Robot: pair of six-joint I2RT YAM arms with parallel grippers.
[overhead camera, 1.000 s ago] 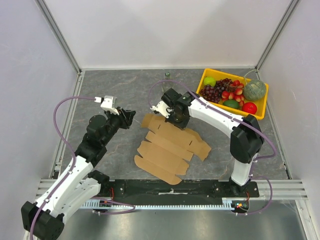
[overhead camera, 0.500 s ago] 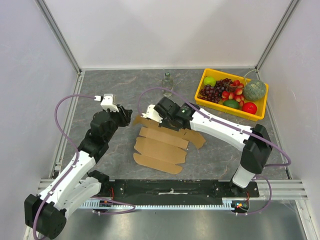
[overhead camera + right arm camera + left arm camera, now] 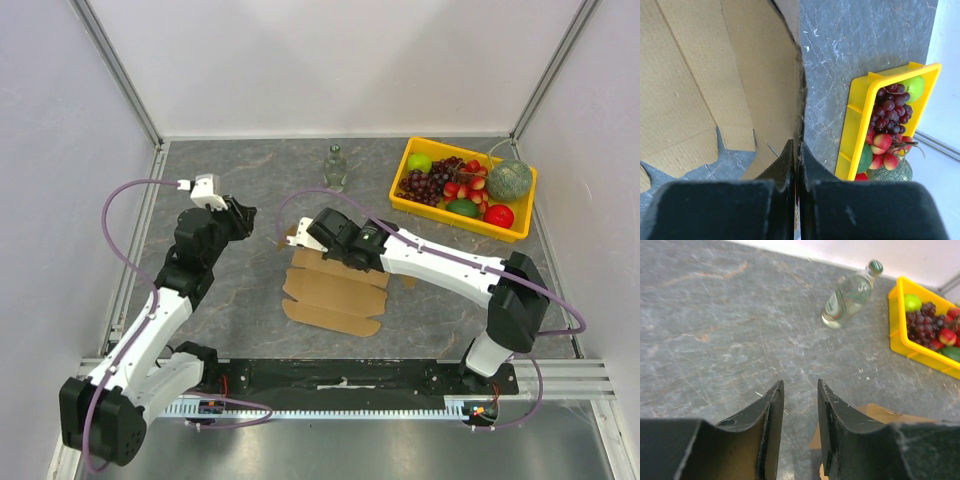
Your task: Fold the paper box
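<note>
Currently we see the paper box (image 3: 330, 300) lying mid-table (image 3: 250, 320), top view. R gripper (image 3: 300, 236) is pressed together, pinching the box's flap edge near the middle of its far side. L gripper (image 3: 244, 216) is spread w/ nothing betw. the jaws, near the box at 10. Bottle (image 3: 336, 165) at 12, fruit tray (image 3: 896, 315) at 2.

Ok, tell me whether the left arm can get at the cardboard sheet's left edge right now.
Probably yes: the open left gripper hangs just left of the cardboard sheet, bare table between them; the right gripper pinches only its far edge, near the middle.
</note>
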